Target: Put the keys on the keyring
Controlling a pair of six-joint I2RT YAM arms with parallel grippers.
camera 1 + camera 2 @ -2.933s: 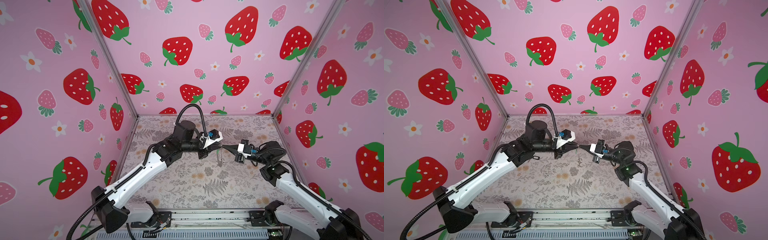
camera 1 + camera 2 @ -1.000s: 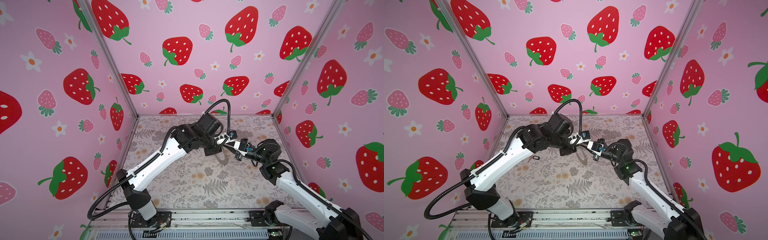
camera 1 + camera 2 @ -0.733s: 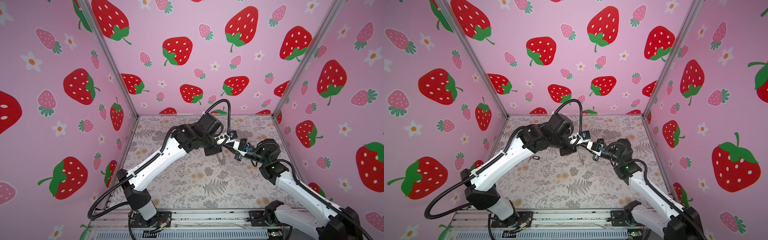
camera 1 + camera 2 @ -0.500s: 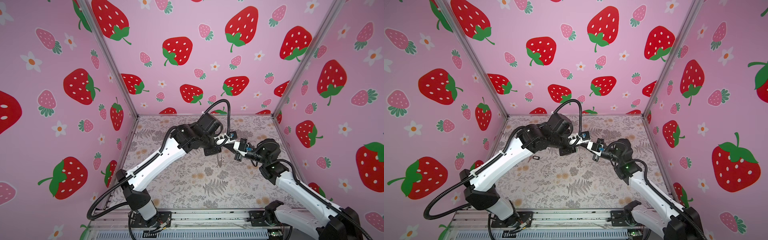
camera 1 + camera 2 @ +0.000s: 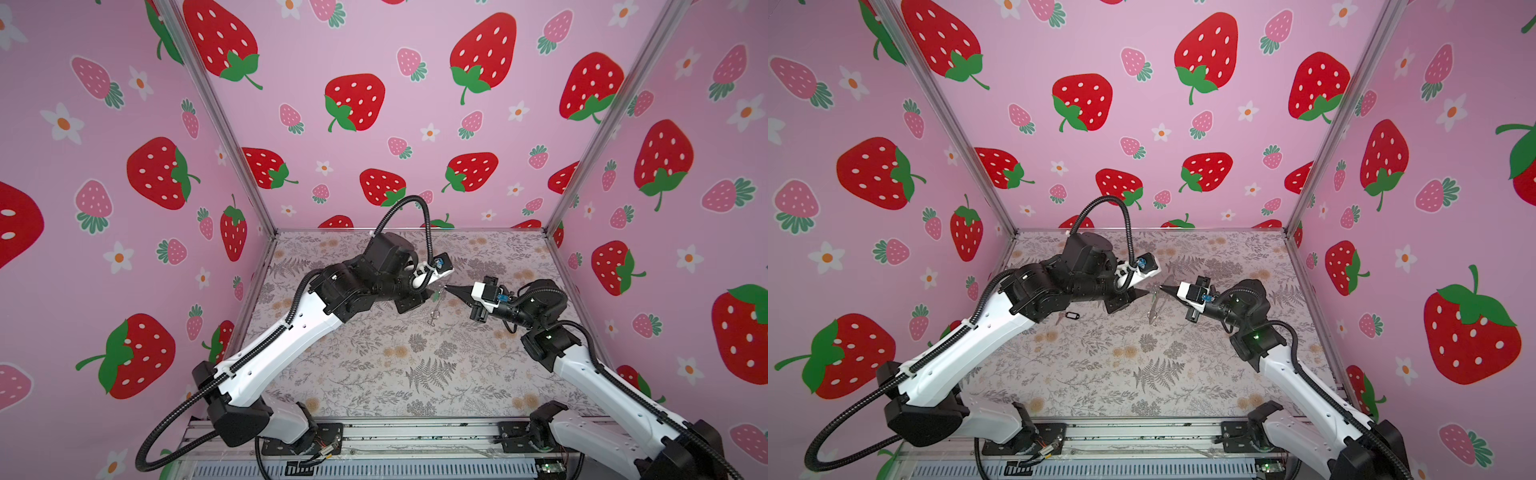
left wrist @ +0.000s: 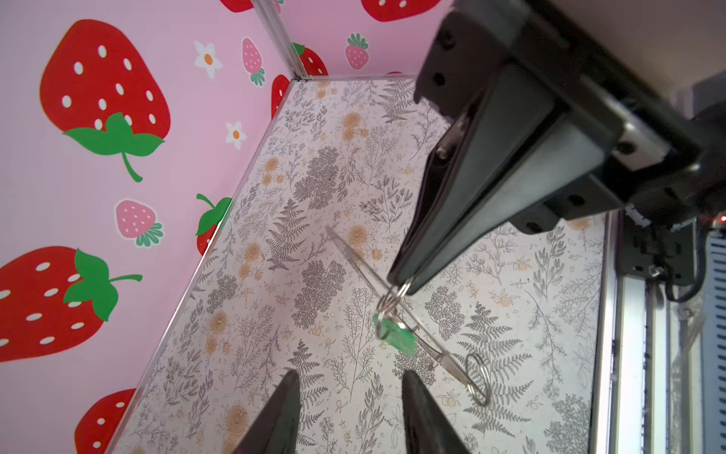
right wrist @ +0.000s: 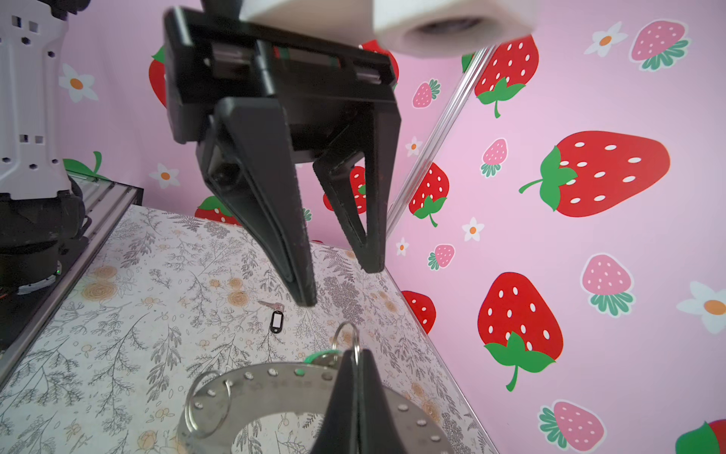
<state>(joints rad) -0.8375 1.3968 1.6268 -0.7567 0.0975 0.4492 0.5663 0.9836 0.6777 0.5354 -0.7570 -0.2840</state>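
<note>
Level, reaches in with right gripper (image 7: 355, 353), clamped on a thin wire loop (image 7: 345, 334) of the flat, perforated metal keyring (image 7: 255, 377), midair, green key (image 6: 395, 334) dangling. Opposite, left gripper (image 7: 340, 287) parted; black-rimmed key (image 7: 277, 321) flat on table (image 7: 118, 353).

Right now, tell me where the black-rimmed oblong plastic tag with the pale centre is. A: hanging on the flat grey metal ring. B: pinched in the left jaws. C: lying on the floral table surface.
C: the black-rimmed plastic tag lies on the floral table surface, apart from the grey metal ring, which carries the bright green tag.
</note>
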